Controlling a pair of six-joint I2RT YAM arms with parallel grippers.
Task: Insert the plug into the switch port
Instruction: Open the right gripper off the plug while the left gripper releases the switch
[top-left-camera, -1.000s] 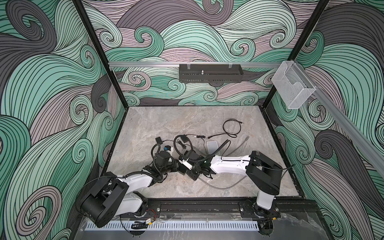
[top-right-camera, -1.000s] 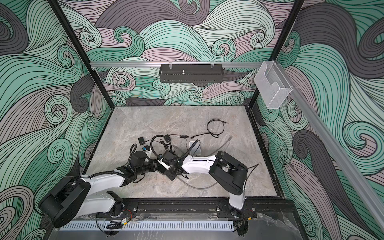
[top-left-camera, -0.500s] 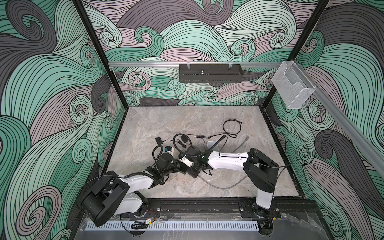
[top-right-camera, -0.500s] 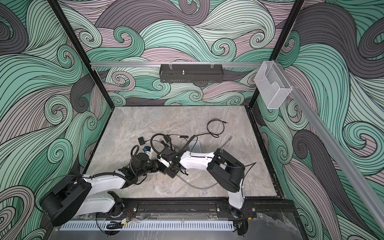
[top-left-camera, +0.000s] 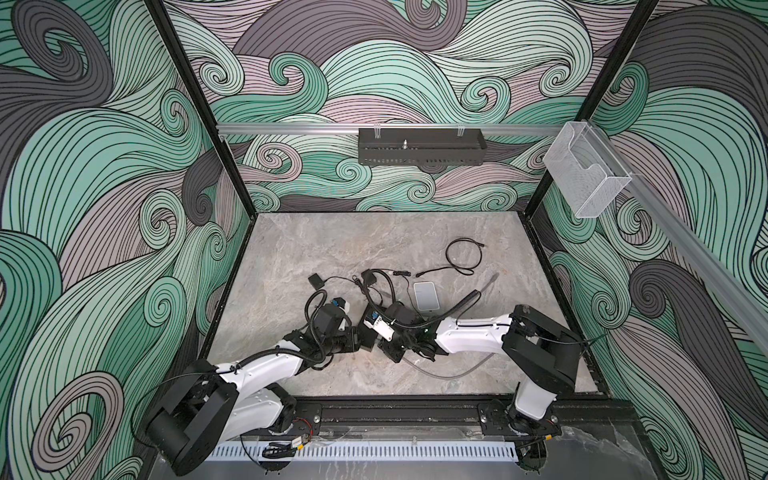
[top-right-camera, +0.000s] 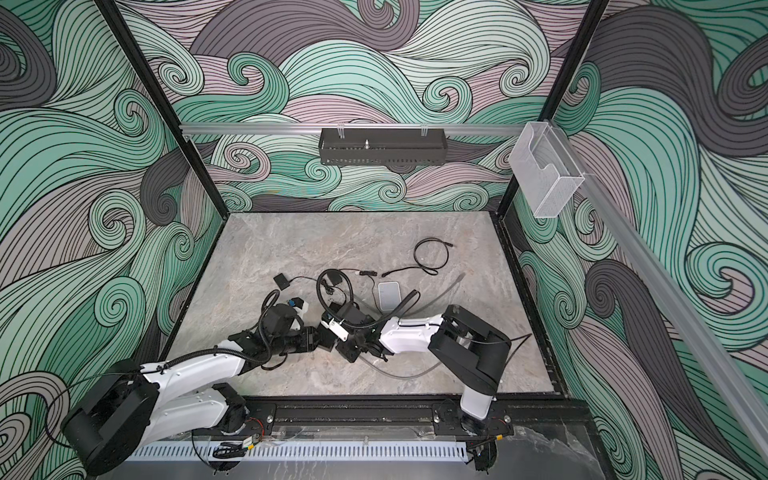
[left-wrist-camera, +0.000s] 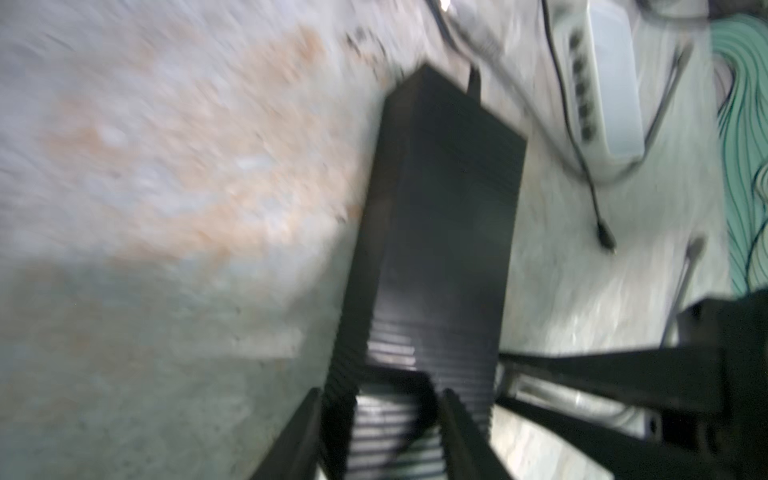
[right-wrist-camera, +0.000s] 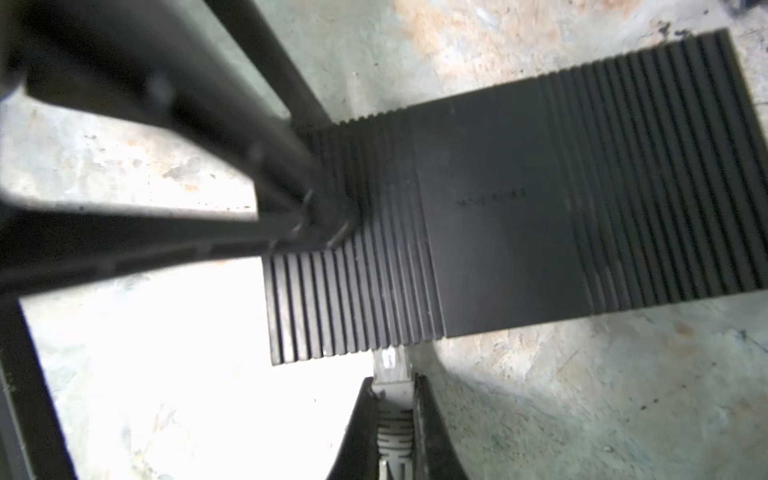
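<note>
The switch (right-wrist-camera: 498, 199) is a black ribbed box lying flat on the stone floor, small and dark between the two arms in a top view (top-left-camera: 365, 338). My right gripper (right-wrist-camera: 392, 380) is shut on the plug (right-wrist-camera: 390, 365), a clear connector with a grey boot. The plug's tip meets the switch's side edge, and the port itself is hidden. My left gripper (left-wrist-camera: 380, 392) hovers over one end of the switch (left-wrist-camera: 449, 208). Its jaws stand open, narrower than the box, with only the ribbed top between them. In a top view the left gripper (top-left-camera: 356, 338) faces the right gripper (top-left-camera: 380, 347).
A white multi-port box (top-left-camera: 426, 295) lies just behind the grippers. Loose black cables (top-left-camera: 461, 257) and a small black pad (top-left-camera: 318, 280) lie further back. The plug's grey cable (top-left-camera: 449, 372) trails toward the front. A black tray (top-left-camera: 419, 145) and a clear bin (top-left-camera: 582, 174) hang on the walls.
My left gripper's jaws have spread apart over the switch. The right gripper shifted slightly back and returned, still shut on the plug at the switch's edge.
</note>
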